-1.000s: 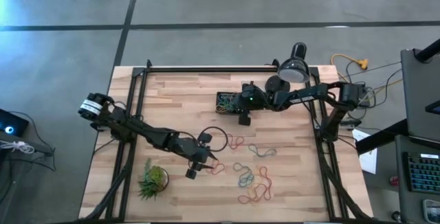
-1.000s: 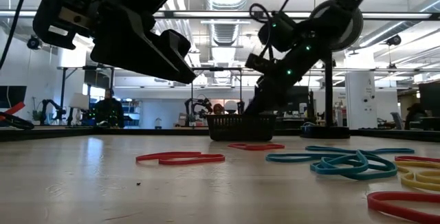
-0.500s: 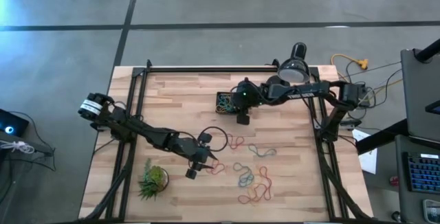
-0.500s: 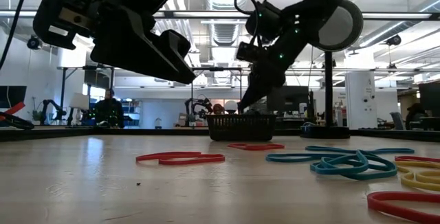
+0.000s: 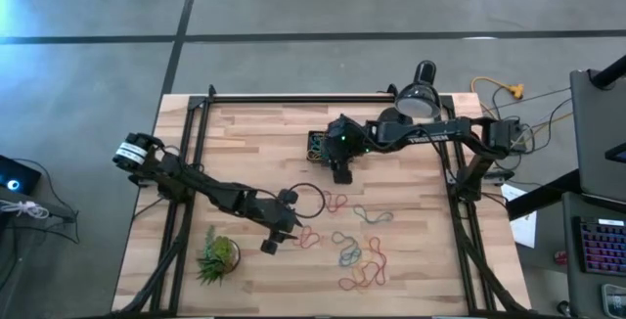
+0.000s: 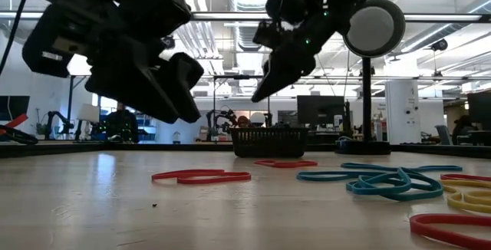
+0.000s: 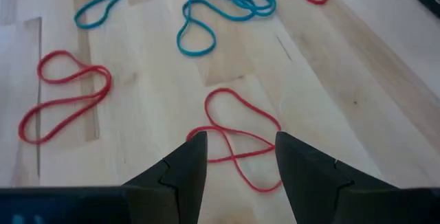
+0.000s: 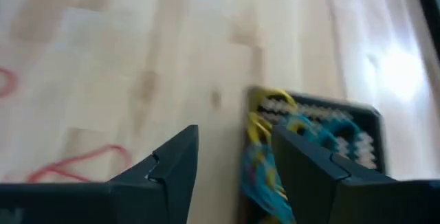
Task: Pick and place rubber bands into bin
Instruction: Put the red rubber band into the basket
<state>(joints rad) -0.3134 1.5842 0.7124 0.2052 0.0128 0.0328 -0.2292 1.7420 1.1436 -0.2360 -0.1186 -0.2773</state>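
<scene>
Coloured rubber bands lie loose on the wooden table, among them a red one (image 5: 309, 239), a blue one (image 5: 373, 214) and a mixed cluster (image 5: 362, 265). My left gripper (image 7: 237, 145) stands open just above the red band (image 7: 237, 138), one finger on each side of it. The black bin (image 5: 315, 144) sits at the far middle with yellow and blue bands (image 8: 265, 148) inside, along its wall. My right gripper (image 8: 234, 159) hangs open above the bin (image 6: 268, 141), its fingers slanting down.
A black desk lamp (image 5: 419, 99) stands at the far right, behind the right arm. A spiky green plant (image 5: 217, 255) sits near the front left. More bands (image 6: 383, 179) lie between the two arms. Dark frame rails (image 5: 293, 98) border the table.
My right gripper has risen out of the bin and now hangs well above it, shifted a little toward the table's left. My left gripper has stayed in place and tipped further down toward the red band.
</scene>
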